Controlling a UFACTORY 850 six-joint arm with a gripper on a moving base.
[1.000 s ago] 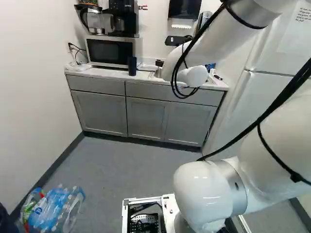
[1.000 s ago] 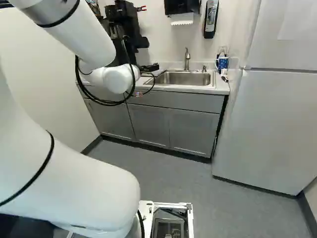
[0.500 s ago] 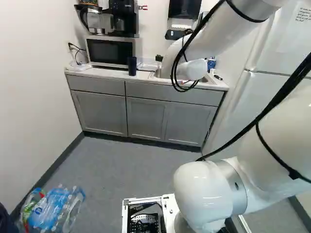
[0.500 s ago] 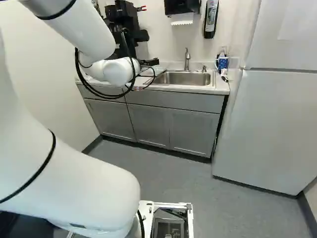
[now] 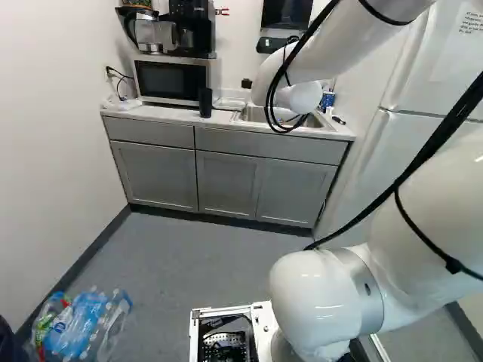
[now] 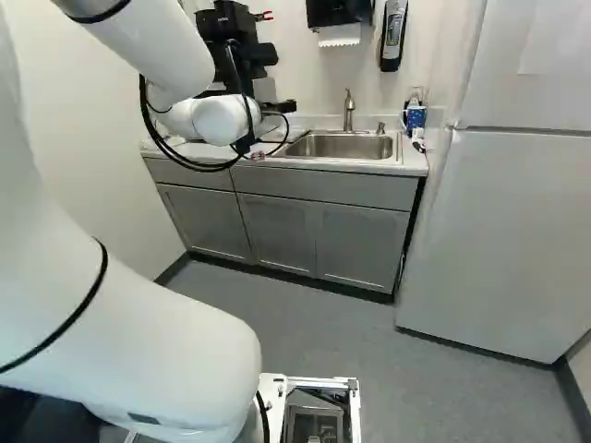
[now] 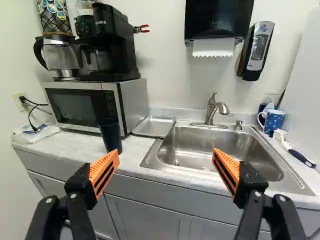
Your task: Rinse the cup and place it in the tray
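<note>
bottles (image 5: 87, 324): while wrapped plastic is caught by the light, a bundle of them is seen on the floor (image 5: 189, 264), at the lower left of the left base view
hand (image 6: 246, 144): it is held in the air before the surface, its two fingers spread wide and nothing pinched; the orange pads (image 7: 104, 172) are faced toward each other across the gap
cabinets (image 5: 155, 173): grey doors are set under the surface, all shut
fridge (image 6: 508, 240): white, it is placed at the right of the right base view, beside the cabinets
surface (image 7: 135, 152): pale and marbled, it is carried by the cabinets
cup (image 7: 110, 136): dark and upright, it is stood on the surface, in front of the right end of the microwave (image 7: 131, 105), beyond one spread finger
sink (image 7: 200, 150): steel, it is set into the surface, ahead of the other finger
tray (image 7: 155, 127): shallow and metal, it is laid between the microwave and the sink
brush (image 7: 287, 145): white-headed with a dark handle, it is laid beside the sink
mug (image 7: 274, 121): blue and patterned, it is stood near the head of the brush
faucet (image 7: 215, 109): it is fixed behind the sink
coffee maker (image 7: 111, 45): black, it is carried on the microwave, with a glass pot (image 7: 61, 55) beside it
dispensers: a paper towel dispenser (image 7: 217, 20) and a soap dispenser (image 7: 256, 47) are mounted on the wall
</note>
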